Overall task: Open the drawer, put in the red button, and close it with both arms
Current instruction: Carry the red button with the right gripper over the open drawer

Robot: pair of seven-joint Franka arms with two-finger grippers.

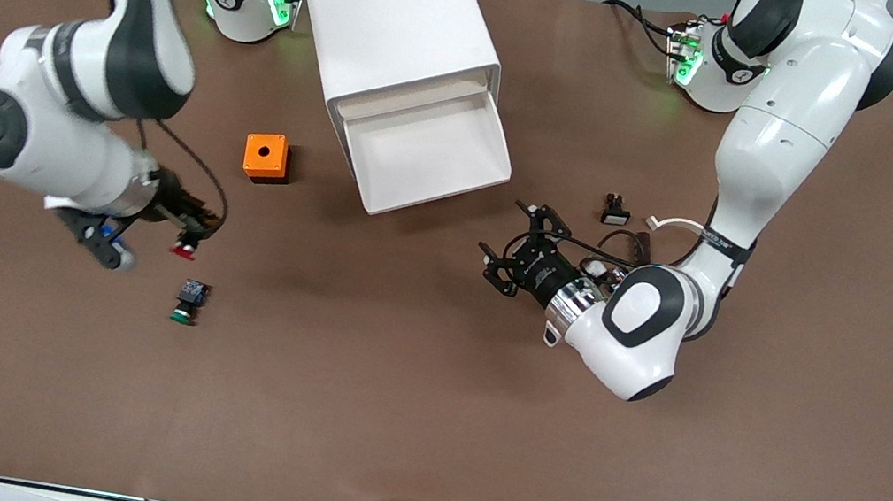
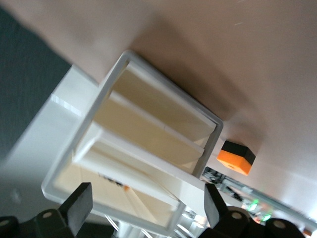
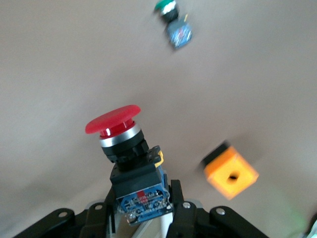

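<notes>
Brown worktop (image 1: 419,425) carries the white cabinet (image 1: 398,19), its top drawer (image 1: 426,153) pulled out. Bent low, the right arm's gripper (image 1: 191,232) pinches the red button (image 1: 184,249) by its body, lifted over the worktop above the green-capped switch (image 1: 187,302). Elbow folded, the left gripper (image 1: 509,260) points at the drawer, jaws spread.

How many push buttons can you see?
3, maybe more hidden. The red button is held up in the right pincer. The green button lies on the table just nearer the camera. A third switch, cap colour unclear, lies by the left arm.
</notes>
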